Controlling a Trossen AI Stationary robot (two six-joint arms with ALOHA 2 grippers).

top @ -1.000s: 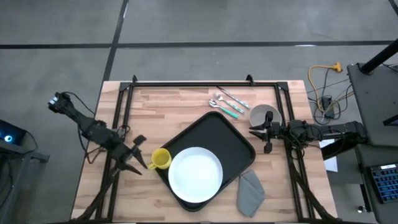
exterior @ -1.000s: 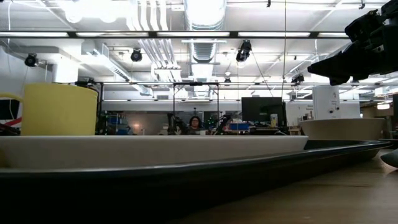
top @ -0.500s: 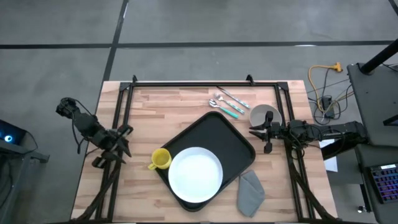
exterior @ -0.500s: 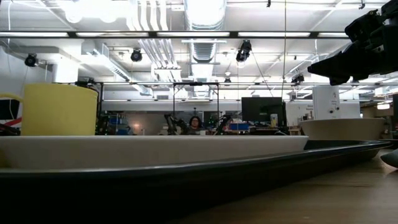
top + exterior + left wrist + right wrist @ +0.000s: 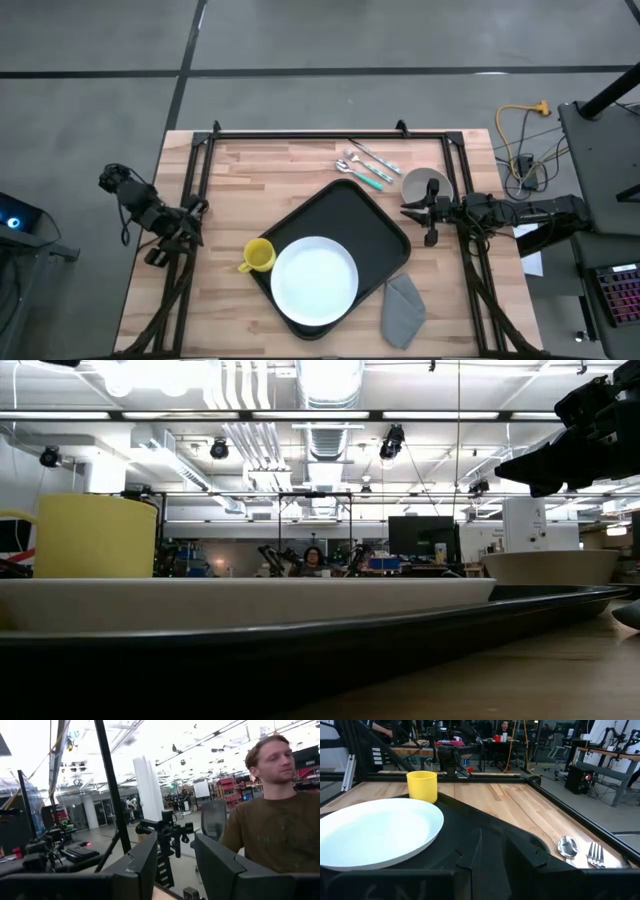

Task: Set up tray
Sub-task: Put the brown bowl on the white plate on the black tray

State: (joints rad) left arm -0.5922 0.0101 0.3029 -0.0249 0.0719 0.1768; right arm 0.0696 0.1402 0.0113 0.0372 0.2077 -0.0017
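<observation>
The black tray (image 5: pixel 375 222) lies slantwise on the middle of the wooden table, and a round white plate (image 5: pixel 314 280) rests flat in its near part. A yellow mug (image 5: pixel 258 256) stands upright on the tray, in its left corner; it also shows in the right wrist view (image 5: pixel 422 785). My left gripper (image 5: pixel 175 862) is open, above the frame rail at the table's left side (image 5: pixel 190 215) and apart from the mug. My right gripper (image 5: pixel 405 211) hovers by the tray's right corner and touches nothing.
A spoon and fork (image 5: pixel 362 165) lie near the far edge. A grey bowl (image 5: pixel 425 185) stands far of the right gripper, and a grey cloth (image 5: pixel 403 305) lies near the tray's right rim. Black frame rails (image 5: pixel 300 133) edge the table. A person (image 5: pixel 272 830) stands beyond it.
My left gripper has drawn back from beside the yellow mug toward the table's left edge and a little toward the far edge, and it is now above the left frame rail. The mug stays upright where it was. The right arm has kept still.
</observation>
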